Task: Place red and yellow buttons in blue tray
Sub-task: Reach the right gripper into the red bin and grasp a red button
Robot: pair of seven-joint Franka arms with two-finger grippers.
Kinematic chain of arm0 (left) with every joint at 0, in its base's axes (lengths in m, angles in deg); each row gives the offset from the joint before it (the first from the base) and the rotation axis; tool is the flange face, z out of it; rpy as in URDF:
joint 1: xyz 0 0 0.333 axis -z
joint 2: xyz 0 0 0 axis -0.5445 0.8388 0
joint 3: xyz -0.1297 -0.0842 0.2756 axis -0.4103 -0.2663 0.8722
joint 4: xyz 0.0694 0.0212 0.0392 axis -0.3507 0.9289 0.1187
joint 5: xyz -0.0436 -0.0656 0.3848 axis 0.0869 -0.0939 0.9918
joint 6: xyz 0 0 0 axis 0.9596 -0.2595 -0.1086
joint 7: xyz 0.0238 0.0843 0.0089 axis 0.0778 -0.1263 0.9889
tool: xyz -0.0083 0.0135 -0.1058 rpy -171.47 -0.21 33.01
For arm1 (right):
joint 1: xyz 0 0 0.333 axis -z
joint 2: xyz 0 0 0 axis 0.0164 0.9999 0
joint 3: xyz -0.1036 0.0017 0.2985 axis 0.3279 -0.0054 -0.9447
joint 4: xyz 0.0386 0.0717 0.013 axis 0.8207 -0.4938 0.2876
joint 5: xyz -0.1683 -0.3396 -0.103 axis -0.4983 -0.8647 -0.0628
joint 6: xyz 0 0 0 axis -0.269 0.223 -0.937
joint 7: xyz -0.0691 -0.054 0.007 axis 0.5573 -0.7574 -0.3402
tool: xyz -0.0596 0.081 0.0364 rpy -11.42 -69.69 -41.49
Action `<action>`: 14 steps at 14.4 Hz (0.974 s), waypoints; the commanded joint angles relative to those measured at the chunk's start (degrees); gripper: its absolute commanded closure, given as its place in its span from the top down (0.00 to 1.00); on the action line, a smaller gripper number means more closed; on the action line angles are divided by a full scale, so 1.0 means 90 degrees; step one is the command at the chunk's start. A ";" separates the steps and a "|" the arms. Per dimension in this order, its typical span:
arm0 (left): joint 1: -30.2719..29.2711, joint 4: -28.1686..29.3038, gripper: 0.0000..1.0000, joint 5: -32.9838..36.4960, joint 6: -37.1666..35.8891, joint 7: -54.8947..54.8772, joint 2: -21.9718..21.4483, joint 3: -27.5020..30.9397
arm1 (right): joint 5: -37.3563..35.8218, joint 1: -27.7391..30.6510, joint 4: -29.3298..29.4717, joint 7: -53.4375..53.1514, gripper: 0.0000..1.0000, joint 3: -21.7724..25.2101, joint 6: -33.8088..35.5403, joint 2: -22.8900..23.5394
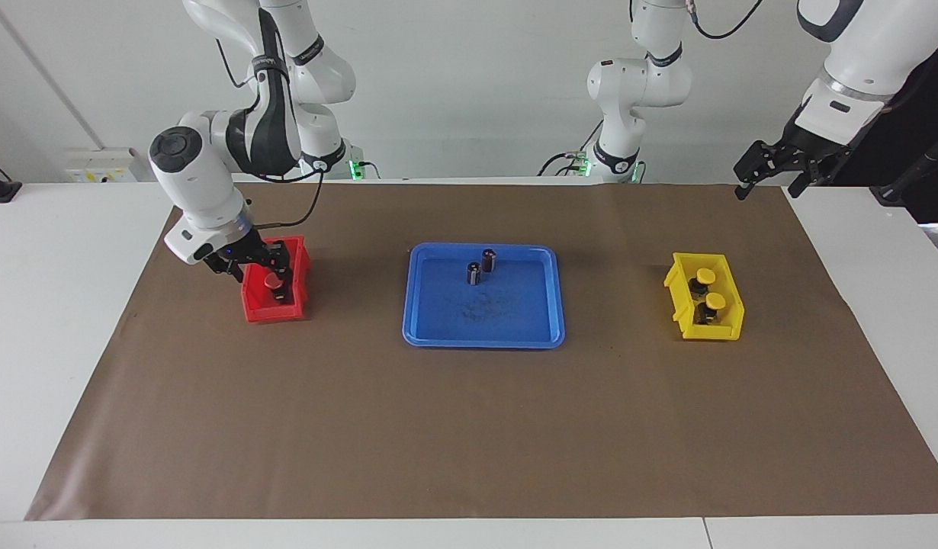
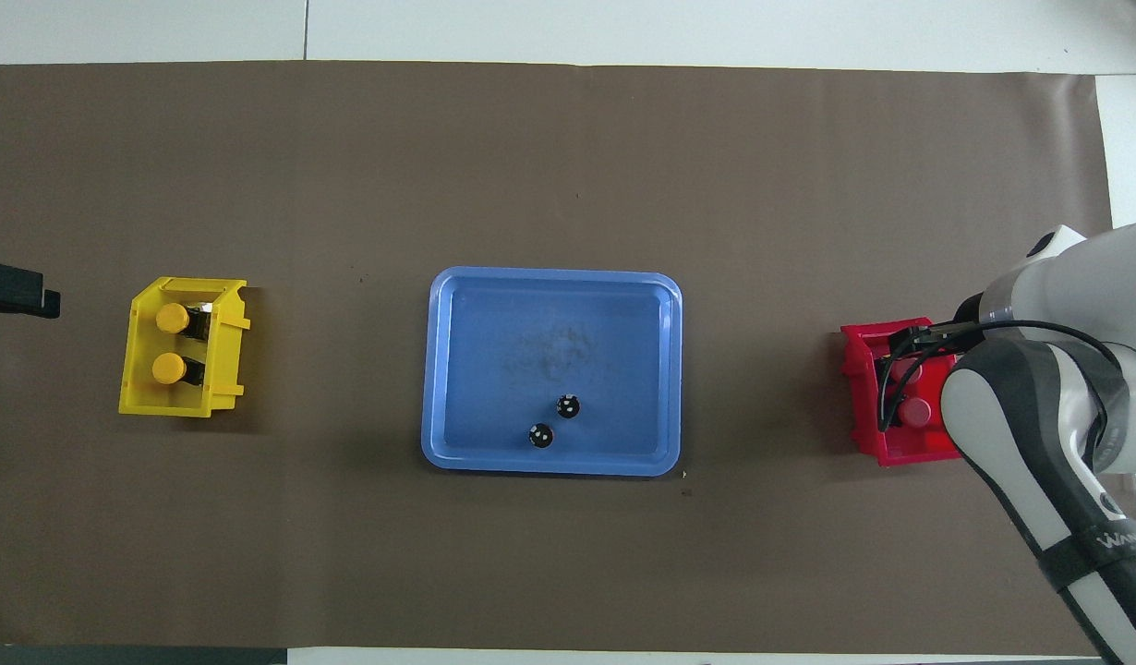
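My right pincer comes down over the red bin at the surface's right-arm end, hiding one red button; it has not gripped yet. Another red button shows there. My left pincer waits, spread wide; yellow buttons stay binned, blue tray central.

Glossy plastic blue tray; matt brown paper sheet

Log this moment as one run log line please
right gripper: lowering above red bin toward a red button | left gripper: open, waiting | yellow buttons: in yellow bin | blue tray: no buttons yet
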State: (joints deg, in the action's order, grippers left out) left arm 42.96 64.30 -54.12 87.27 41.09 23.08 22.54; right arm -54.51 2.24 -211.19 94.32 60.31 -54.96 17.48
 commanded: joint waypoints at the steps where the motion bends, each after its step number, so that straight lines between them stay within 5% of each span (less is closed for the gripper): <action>1: -0.0053 0.0032 1.00 -0.0024 -0.0087 -0.0031 -0.0081 -0.0016 | 0.0030 -0.0021 -0.0177 -0.0074 0.75 -0.0018 -0.0214 -0.0041; 14: -0.0063 0.0168 1.00 0.0015 0.0205 -0.0314 -0.0248 -0.0006 | 0.0030 -0.0158 -0.0567 0.0014 0.67 -0.0027 -0.0967 0.0087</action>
State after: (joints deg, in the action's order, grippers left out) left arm 42.95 64.46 -54.11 87.45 39.89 21.49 22.59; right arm -54.51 0.72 -214.49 94.31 60.15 -62.35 19.07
